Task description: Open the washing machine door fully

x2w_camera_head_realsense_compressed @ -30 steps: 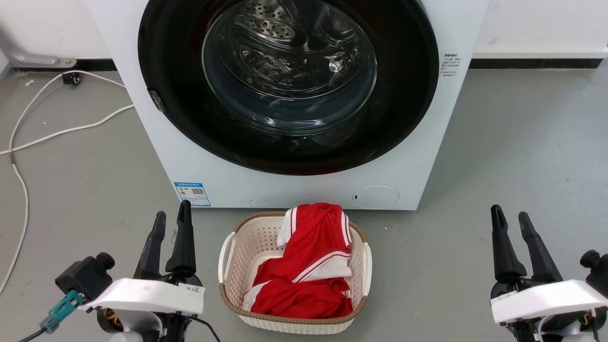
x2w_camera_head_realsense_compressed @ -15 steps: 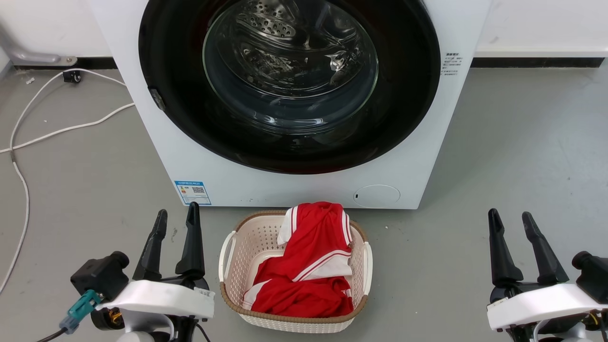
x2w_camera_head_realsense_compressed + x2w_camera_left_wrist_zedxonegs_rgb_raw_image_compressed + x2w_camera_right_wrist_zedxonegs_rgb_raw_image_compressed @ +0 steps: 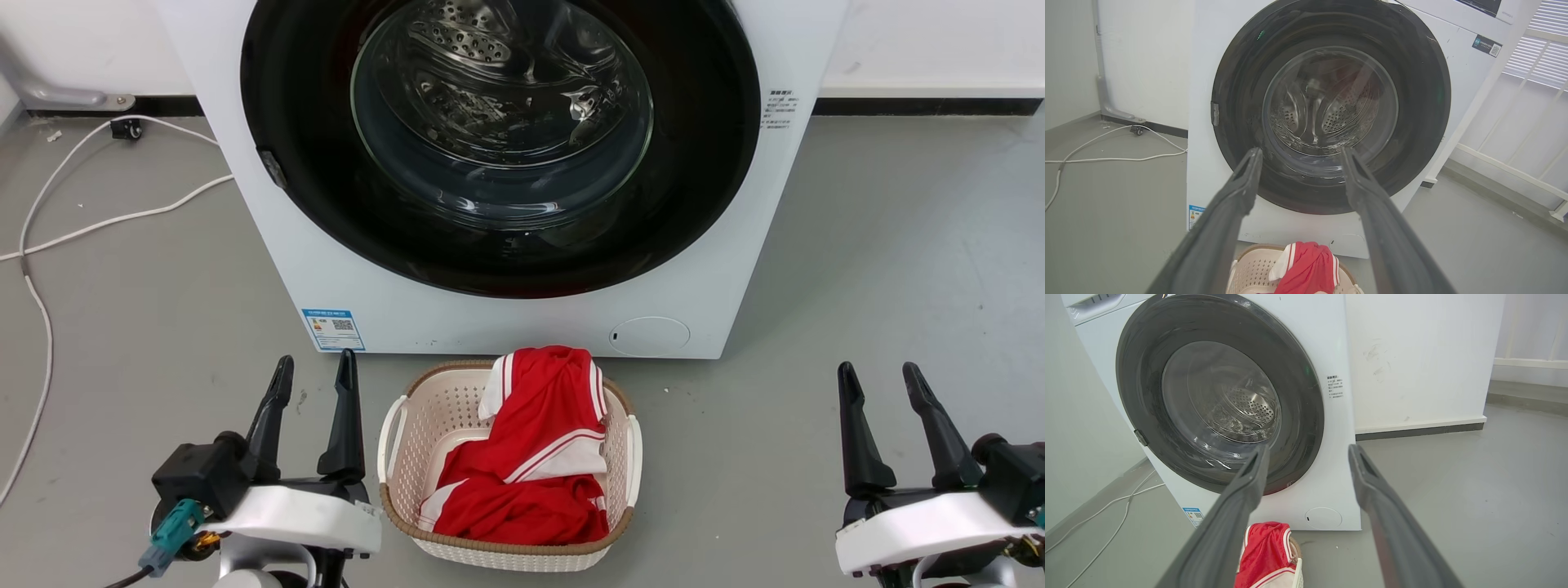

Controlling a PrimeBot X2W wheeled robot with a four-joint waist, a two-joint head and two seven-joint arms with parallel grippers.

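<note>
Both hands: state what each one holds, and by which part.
Nothing is held. The left hand and the right hand are both open and empty, short of the closed washing machine door.

Closed washing machine door (image 3: pixel 500 139) with a basket (image 3: pixel 392 433) on the floor (image 3: pixel 898 245) before it.
The glossy black door sits flush in the white machine (image 3: pixel 457 314), its steel drum visible through the glass. The pale basket holds a red and white garment (image 3: pixel 531 457). The left end effector (image 3: pixel 317 361) and the right end effector (image 3: pixel 877 369) flank the basket, fingers spread, touching nothing. A white cable (image 3: pixel 122 219) trails at the left.
</note>
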